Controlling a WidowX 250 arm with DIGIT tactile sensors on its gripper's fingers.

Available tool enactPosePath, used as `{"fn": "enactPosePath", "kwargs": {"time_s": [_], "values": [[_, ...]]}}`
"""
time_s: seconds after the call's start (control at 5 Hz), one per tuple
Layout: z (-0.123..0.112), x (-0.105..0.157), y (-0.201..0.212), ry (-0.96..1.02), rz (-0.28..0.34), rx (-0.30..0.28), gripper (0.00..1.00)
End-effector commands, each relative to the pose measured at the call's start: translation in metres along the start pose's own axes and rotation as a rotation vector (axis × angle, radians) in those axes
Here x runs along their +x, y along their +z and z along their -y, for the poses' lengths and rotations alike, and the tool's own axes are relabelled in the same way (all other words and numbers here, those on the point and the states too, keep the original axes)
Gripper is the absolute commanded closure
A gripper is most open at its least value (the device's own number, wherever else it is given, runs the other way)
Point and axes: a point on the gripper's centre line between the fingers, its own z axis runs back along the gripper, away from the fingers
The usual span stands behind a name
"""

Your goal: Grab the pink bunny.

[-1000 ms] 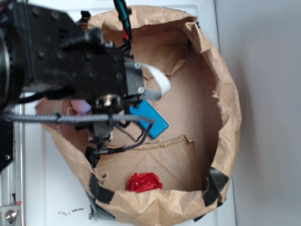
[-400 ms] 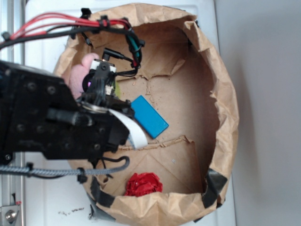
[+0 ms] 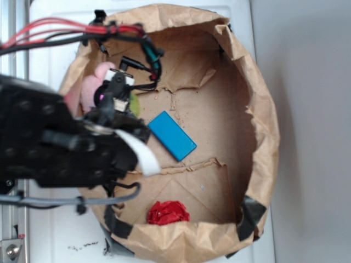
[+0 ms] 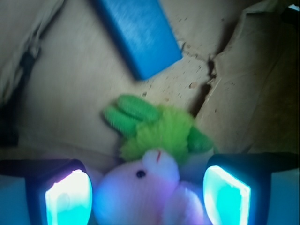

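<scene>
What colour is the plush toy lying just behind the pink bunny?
Bright green; clearest in the wrist view, right behind the pink bunny.

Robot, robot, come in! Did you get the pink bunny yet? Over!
End effector open, fingers either side of pink bunny. Not grabbed yet. Green plush toy pressed right against it, blue block clear beyond.

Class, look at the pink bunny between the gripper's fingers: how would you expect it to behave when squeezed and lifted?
The pink bunny looks fuzzy and plump, so it will probably compress rather than resist. Being plush, it is likely light and unlikely to slip. The green plush toy lies against it and might get nudged.
</scene>
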Motion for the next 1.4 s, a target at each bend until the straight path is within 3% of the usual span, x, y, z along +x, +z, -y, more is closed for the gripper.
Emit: {"fn": "enactPosePath", "kwargs": {"time_s": [0.0,0.2,0.6,0.8,1.0,1.2], "values": [[-0.012,0.004,0.001,-0.216,0.110,0.100,0.00],[-0.012,0.005,-0.001,-0.216,0.111,0.112,0.00],[-0.010,0.001,-0.012,-0.215,0.001,0.086,0.00],[-0.007,-0.010,-0.021,-0.254,-0.126,0.034,0.00],[-0.003,-0.024,-0.027,-0.283,-0.178,0.014,0.00],[0.003,-0.024,-0.046,-0.308,-0.202,0.037,0.00]]}}
